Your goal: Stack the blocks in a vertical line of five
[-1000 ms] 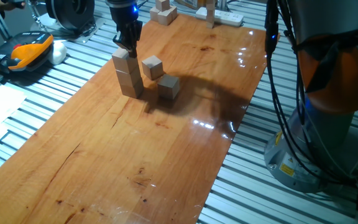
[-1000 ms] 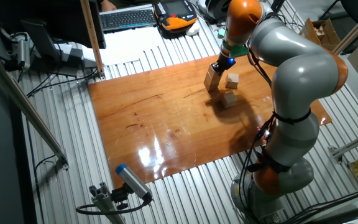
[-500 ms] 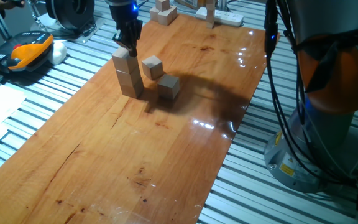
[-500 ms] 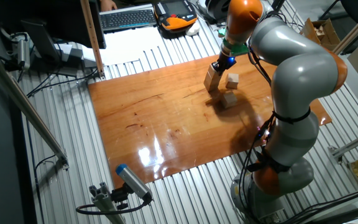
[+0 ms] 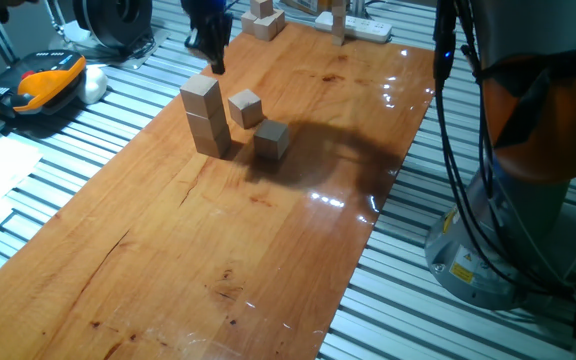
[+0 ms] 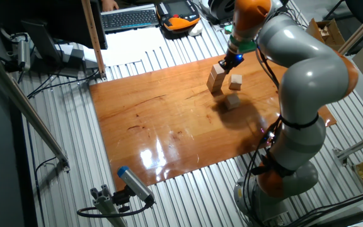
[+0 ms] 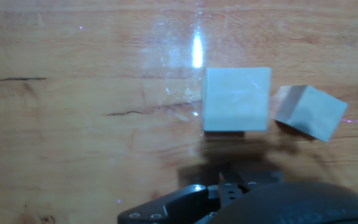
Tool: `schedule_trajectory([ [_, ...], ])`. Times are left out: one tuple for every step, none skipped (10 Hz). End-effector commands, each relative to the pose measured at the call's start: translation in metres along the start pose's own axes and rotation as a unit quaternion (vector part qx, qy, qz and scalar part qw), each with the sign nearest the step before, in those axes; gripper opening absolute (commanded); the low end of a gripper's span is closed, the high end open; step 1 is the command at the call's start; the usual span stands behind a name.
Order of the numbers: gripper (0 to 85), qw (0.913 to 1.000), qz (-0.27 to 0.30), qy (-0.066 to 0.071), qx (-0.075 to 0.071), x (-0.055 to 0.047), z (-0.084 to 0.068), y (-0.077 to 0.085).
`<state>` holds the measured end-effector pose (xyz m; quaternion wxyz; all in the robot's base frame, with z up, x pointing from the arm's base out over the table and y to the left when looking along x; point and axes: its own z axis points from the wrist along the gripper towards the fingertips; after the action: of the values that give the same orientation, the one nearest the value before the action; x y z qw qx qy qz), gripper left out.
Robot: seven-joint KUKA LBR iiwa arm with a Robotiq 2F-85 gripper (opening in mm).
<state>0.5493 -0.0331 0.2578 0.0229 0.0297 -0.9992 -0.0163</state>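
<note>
One fixed view looks low along the wooden board point(image 5: 268, 230), close to the block stack point(image 5: 204, 115). The other looks down from high, farther off. The hand view faces straight down onto that stack.

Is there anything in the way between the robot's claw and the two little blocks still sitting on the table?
Nothing visible blocks it. The gripper hangs above and behind the stack. One loose block sits right beside the stack, the other block just in front of it, both open from above.

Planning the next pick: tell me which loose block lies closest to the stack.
The loose block right beside the stack, slightly behind it. The other loose block sits farther out toward the camera, clearly apart from the stack.
</note>
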Motion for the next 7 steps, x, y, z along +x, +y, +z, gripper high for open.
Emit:
schedule_trajectory([
  [0.0, 1.0, -0.003, -0.004, 0.003, 0.001, -0.003, -0.004],
  [0.0, 0.9999, -0.006, -0.01, 0.009, 0.003, -0.007, -0.01],
  [0.0, 0.9998, -0.012, -0.013, 0.013, 0.004, -0.01, -0.017],
  [0.0, 0.9997, -0.017, -0.014, 0.011, 0.006, -0.014, -0.025],
  [0.0, 0.9997, -0.017, -0.014, 0.002, 0.007, -0.017, -0.03],
  [0.0, 0.9998, -0.016, -0.015, -0.004, 0.008, -0.019, -0.033],
  [0.0, 0.9998, -0.01, -0.015, -0.006, 0.009, -0.018, -0.035],
])
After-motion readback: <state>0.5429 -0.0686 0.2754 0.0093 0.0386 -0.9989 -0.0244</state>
